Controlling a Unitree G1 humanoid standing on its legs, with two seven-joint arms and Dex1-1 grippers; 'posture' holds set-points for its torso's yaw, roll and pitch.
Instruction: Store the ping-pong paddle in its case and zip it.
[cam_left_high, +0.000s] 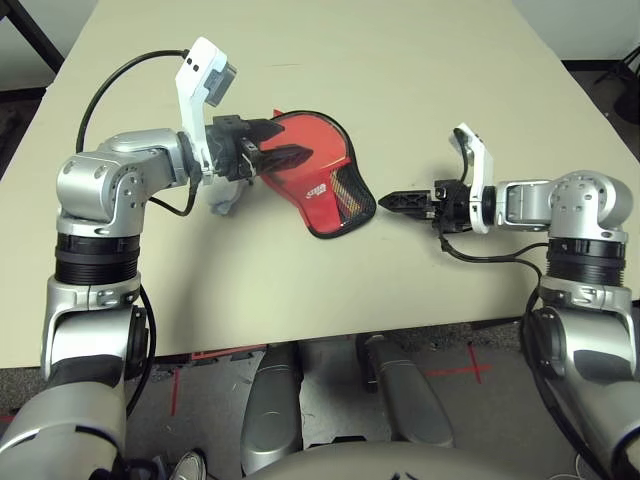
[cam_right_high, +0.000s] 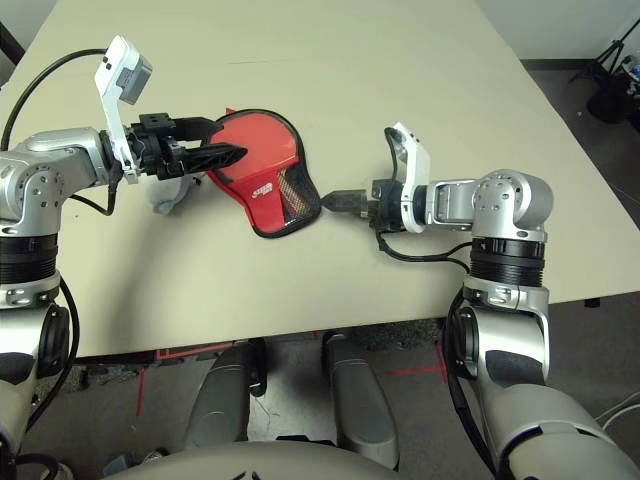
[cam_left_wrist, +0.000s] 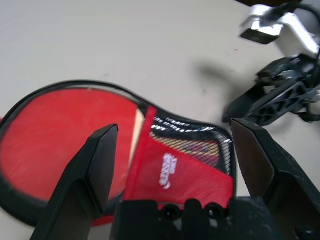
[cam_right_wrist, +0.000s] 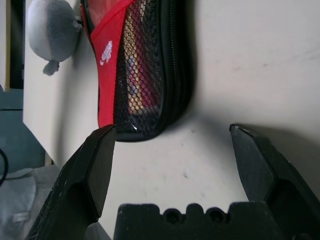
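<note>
The red case (cam_left_high: 322, 180) lies flat mid-table, with black zipper edging, a white logo and a black mesh pocket (cam_left_high: 352, 196) at its narrow end. Through the mesh I see the paddle's striped handle (cam_right_wrist: 134, 80). Whether the round red part is the paddle's face or the case's fabric, I cannot tell. My left gripper (cam_left_high: 300, 157) hovers open over the round part, its fingers (cam_left_wrist: 95, 160) spread either side of the logo. My right gripper (cam_left_high: 388, 201) is open just right of the case's narrow end, pointing at it and not touching it.
A grey-white soft lump (cam_left_high: 225, 196) sits on the table under my left wrist, touching the case's left side. The beige table (cam_left_high: 420, 90) runs far back behind the case. Its front edge (cam_left_high: 330, 338) is close below both arms.
</note>
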